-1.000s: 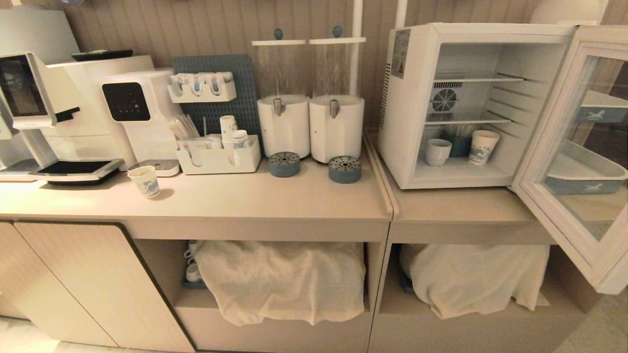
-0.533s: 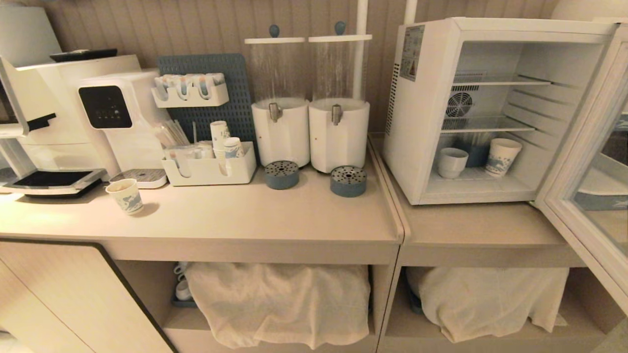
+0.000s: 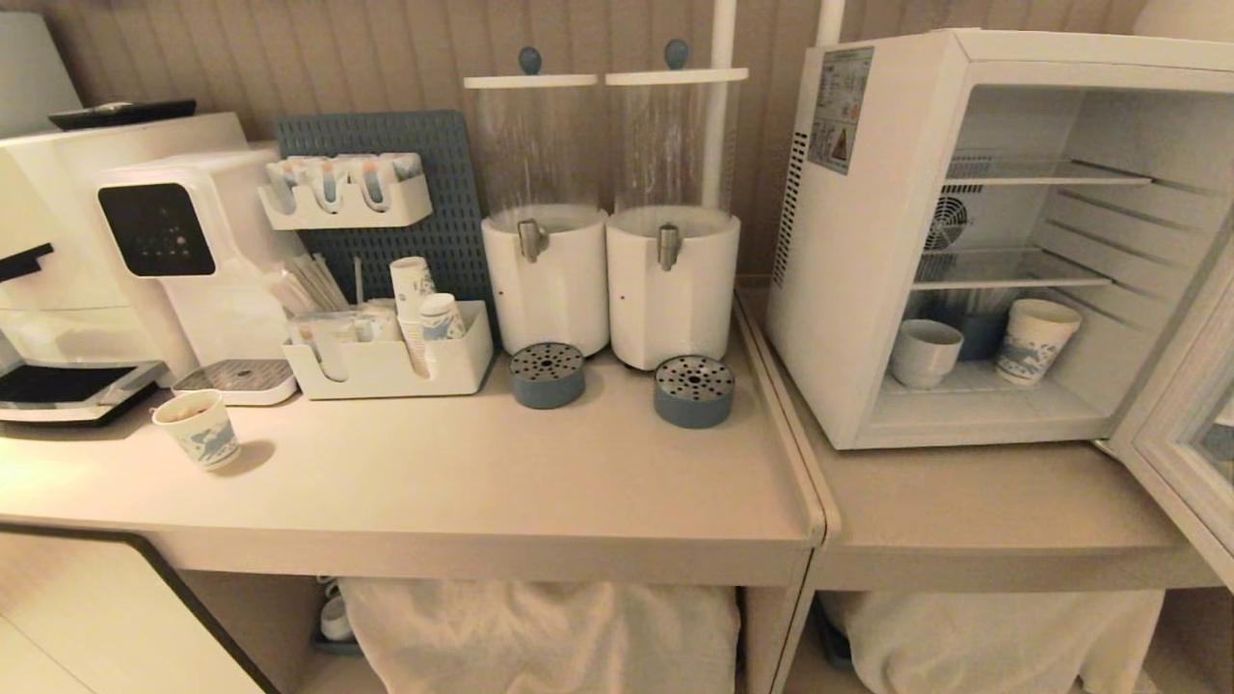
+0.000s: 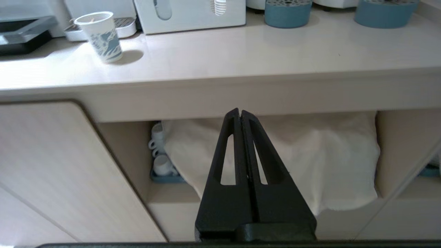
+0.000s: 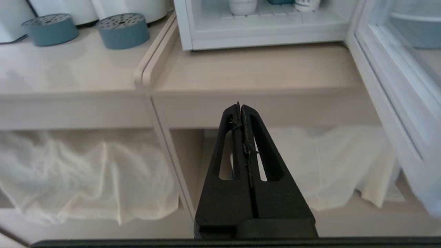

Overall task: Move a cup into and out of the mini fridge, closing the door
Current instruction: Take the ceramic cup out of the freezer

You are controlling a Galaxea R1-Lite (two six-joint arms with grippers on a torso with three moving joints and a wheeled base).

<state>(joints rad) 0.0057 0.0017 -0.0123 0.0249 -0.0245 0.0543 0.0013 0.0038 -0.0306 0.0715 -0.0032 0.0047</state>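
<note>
The whole scene has spread outward and grown nearer: the base is closing on the mini fridge [image 3: 964, 241], door [image 3: 1181, 453] swung open. The cup [image 3: 924, 352] sits on its floor. Both tools, left tool [image 4: 240, 112] and right tool [image 5: 240, 105], are pressed together, empty, below the tabletop [image 3: 578, 482] edge.

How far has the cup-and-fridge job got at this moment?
Done: the door stands open, and the cup sits on the floor of the mini fridge, beside a printed paper cup.
In hand: nothing. The left claw and right claw are shut and empty, below the counter edge.
Left: taking the cup out and closing the door.
</note>
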